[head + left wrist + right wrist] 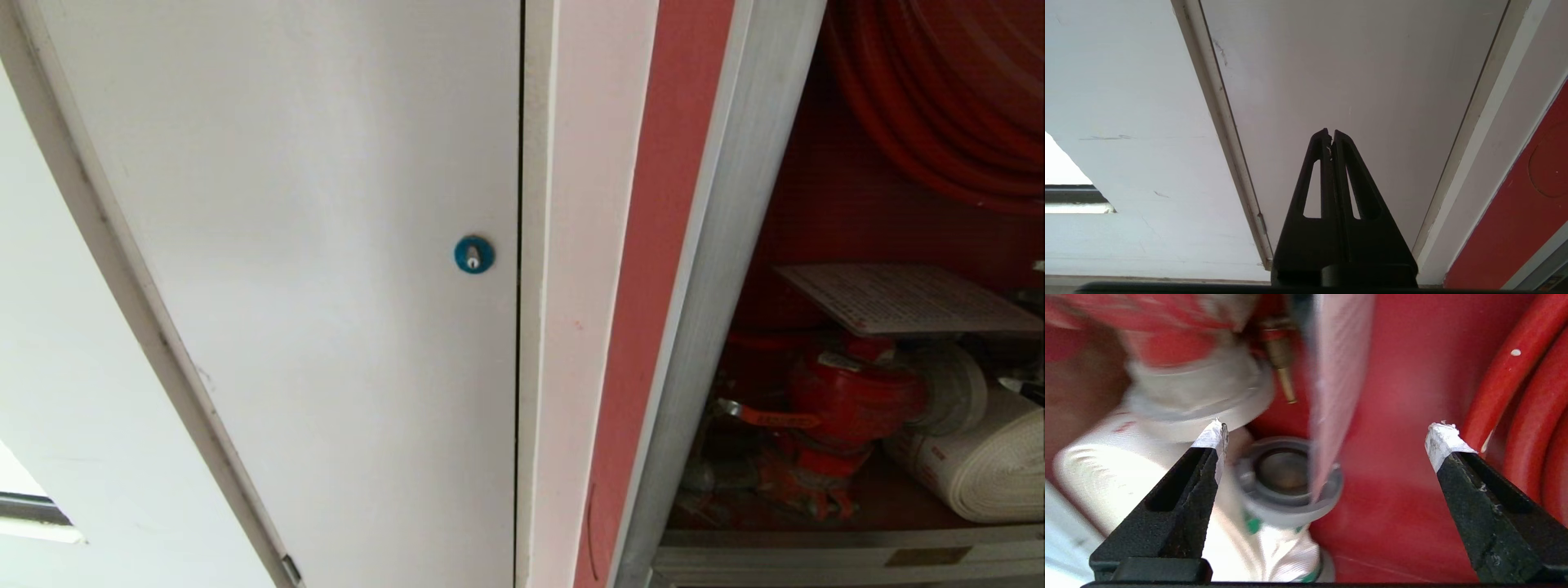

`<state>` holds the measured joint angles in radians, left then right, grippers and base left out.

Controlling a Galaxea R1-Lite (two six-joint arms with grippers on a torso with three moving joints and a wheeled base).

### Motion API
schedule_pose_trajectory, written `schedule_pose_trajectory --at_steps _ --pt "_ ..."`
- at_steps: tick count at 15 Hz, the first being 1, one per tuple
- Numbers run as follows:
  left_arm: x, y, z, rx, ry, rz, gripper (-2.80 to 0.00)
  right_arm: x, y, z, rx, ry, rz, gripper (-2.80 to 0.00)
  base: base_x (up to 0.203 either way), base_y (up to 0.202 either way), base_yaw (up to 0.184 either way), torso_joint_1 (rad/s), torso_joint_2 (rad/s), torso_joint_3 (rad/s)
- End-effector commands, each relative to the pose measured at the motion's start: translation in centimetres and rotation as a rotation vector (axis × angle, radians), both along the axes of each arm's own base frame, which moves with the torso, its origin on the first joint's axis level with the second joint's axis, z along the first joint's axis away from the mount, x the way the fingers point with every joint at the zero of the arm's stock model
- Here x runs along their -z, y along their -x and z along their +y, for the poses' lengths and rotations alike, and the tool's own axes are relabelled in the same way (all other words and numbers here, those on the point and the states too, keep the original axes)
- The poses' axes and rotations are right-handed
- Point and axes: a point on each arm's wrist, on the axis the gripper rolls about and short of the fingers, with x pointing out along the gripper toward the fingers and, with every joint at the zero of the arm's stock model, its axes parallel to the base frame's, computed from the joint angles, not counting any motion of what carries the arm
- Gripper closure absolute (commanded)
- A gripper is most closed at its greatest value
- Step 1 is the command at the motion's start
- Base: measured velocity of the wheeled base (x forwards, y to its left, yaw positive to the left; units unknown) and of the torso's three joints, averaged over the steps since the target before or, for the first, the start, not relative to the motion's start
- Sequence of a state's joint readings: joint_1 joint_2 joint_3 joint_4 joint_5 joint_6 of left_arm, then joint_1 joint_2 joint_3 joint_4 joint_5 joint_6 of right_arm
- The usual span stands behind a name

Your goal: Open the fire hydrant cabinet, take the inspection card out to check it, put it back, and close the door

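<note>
The tall silver aluminium-framed fire hydrant cabinet point(718, 245) stands open at the right of the head view, its red interior exposed. Inside, the flat white rectangular inspection card point(906, 298), printed with rows of fine table text, lies roughly level on top of the round red valve point(853, 396), below the coiled red hose reel point(947, 90). A white rolled hose point(980, 465) rests just beside the valve on the cabinet floor. The cabinet's own door is out of sight.

The right gripper point(1327, 437) is inside the cabinet, seen only in the right wrist view. Its black fingers point(1208, 457), tipped white, are spread wide and hold nothing. Between them, farther in, the inspection card point(1331, 396) appears edge-on and blurred, apart from both tips, in front of a grey metal hose coupling point(1286, 482).

To the left of the cabinet is a plain white door point(310, 286) with a round blue lock point(473, 254). The left gripper point(1330, 134) hangs parked before that door, its fingers pressed together and empty.
</note>
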<state>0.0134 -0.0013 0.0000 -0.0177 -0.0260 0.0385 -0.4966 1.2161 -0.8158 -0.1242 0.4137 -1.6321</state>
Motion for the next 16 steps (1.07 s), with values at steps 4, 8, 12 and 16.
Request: schedule_pose_trajectory --at_steps 4,8,12,16 --pt "0.2 -0.1 0.0 0.0 -0.001 0.007 0.0 0.6 -3.0 -0.7 0.01 0.043 -0.035 -2.8 0.0 0.0 0.0 0.0 0.0 0.0" --pt "0.2 -0.1 0.0 0.0 0.0 0.007 0.0 0.9 -3.0 -0.6 0.005 0.04 -0.025 0.0 0.0 0.0 0.0 0.0 0.0 0.0" --pt "0.2 -0.1 0.0 0.0 -0.001 0.007 0.0 1.3 -2.4 -0.3 0.003 0.037 -0.02 0.0 0.0 0.0 0.0 0.0 0.0 0.0" --pt "0.2 -0.1 0.0 0.0 0.0 0.008 0.0 1.0 -1.0 0.3 0.006 0.041 -0.043 0.0 0.0 0.0 0.0 0.0 0.0 0.0"
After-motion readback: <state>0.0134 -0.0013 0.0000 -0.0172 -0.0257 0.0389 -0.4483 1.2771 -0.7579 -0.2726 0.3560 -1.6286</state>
